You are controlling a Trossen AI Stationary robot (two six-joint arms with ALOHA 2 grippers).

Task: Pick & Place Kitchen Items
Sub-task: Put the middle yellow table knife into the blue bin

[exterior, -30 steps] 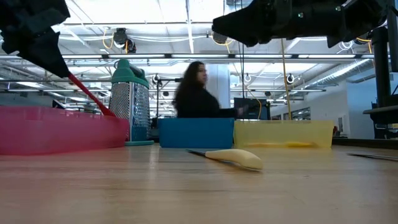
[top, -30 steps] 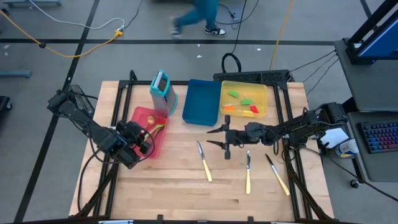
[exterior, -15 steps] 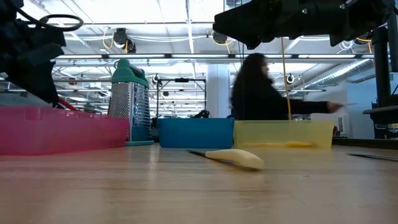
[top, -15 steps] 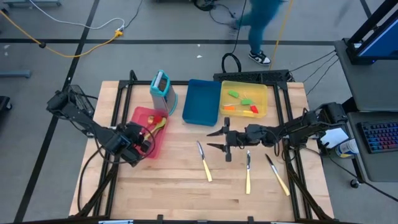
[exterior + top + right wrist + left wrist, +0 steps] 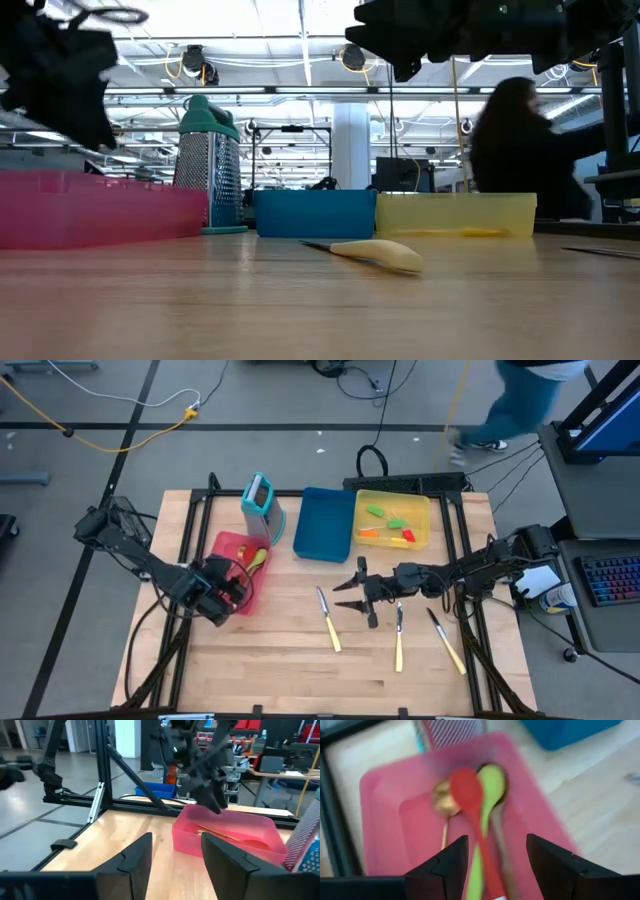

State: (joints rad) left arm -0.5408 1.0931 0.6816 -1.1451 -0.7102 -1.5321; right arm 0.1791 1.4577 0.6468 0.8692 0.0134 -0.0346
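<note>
A red tray (image 5: 236,548) at the table's left holds a red spoon (image 5: 470,800), a green spoon (image 5: 492,785) and a gold spoon (image 5: 442,802). The red spoon lies partly on the green one. My left gripper (image 5: 497,845) slants down over the tray's near end (image 5: 238,586), open. Its fingers stand on either side of the red spoon's handle (image 5: 487,865) without touching it. My right gripper (image 5: 340,596) hovers level and open above mid-table, pointing toward the red tray (image 5: 225,837). Three cream-handled knives (image 5: 328,622) (image 5: 399,640) (image 5: 448,643) lie flat on the wood.
A blue tray (image 5: 323,523) and a yellow tray (image 5: 432,520) stand at the back; the yellow one holds green, orange and red mini spatulas (image 5: 390,525). A teal-handled box grater (image 5: 259,503) stands behind the red tray. A person walks beyond the table's far right.
My left gripper has sunk toward the red tray. The red spoon, which slanted from it down into the tray, has dropped behind the tray's wall and no longer hangs from the gripper. My right gripper has rolled a little where it hovers.
</note>
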